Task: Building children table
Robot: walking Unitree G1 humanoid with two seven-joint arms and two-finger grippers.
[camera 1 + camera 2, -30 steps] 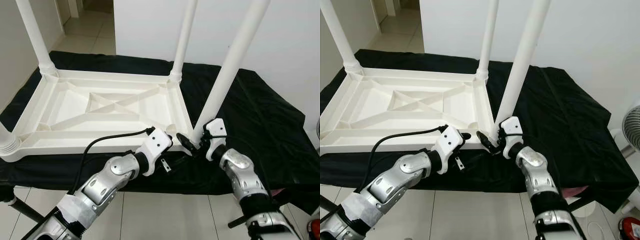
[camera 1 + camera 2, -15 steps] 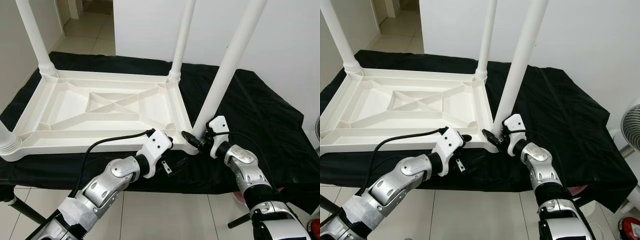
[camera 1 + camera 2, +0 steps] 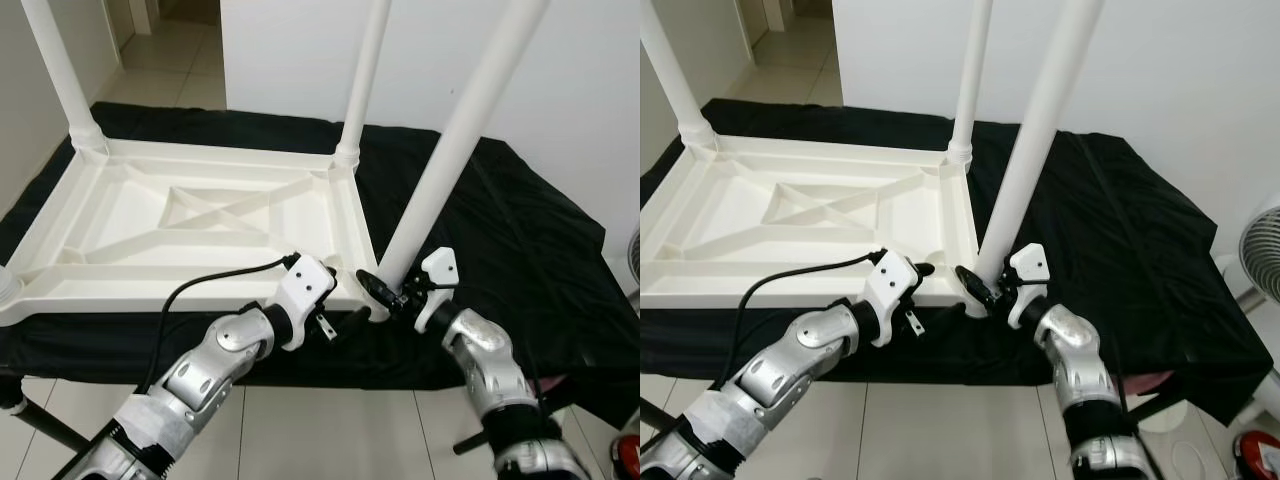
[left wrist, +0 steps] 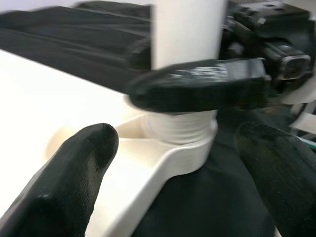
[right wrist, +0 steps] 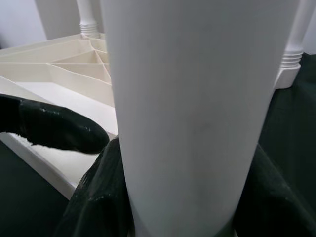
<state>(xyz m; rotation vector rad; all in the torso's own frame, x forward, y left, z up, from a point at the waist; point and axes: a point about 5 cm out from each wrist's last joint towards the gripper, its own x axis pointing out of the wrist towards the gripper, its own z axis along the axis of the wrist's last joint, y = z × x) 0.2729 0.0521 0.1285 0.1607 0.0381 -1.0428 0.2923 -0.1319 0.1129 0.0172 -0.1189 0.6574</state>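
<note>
A white plastic children's table [image 3: 150,290] lies upside down on a black cloth [image 3: 500,240], with its legs pointing up. The near right leg [image 3: 450,150] leans to the right, and its threaded foot sits in the corner socket [image 4: 182,133]. My right gripper [image 3: 385,290] is shut on this leg just above the socket; one of its fingers [image 4: 197,91] crosses the leg's base. My left gripper [image 3: 338,300] is open, its two fingers [image 4: 74,168] spread on either side of the same corner without touching it.
Two more legs [image 3: 362,80] [image 3: 60,70] stand upright at the far corners. The cloth-covered stand ends just in front of my arms, above a tiled floor [image 3: 330,430]. A white wall is behind, and a fan [image 3: 1260,250] stands at the right.
My left gripper has barely moved beside the table's near right corner. My right gripper keeps its hold low on the tilted leg, with the forearm shifted a little. The camera moved slightly.
</note>
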